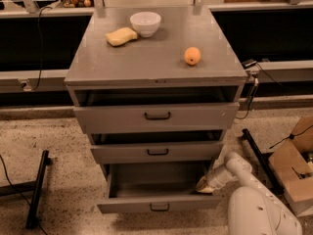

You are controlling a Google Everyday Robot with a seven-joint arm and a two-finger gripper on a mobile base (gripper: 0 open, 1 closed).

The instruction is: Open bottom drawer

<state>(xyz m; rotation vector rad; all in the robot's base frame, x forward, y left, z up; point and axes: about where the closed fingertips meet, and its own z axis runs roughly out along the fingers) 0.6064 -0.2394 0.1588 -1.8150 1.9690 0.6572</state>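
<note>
Speckled floor surrounds a grey cabinet whose bottom drawer stands well out, the gripper inside its right front corner, probably for pulling; its grasp cannot be told.

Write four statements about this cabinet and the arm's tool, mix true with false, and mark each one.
1. The bottom drawer stands out further than the middle drawer and the top drawer. True.
2. The tool is at the top drawer's handle. False: it is low down, at the right end of the bottom drawer, just behind its front panel.
3. An orange lies on the cabinet top. True.
4. The white bowl sits inside the bottom drawer. False: it stands on the cabinet top, next to the yellow sponge.
</note>
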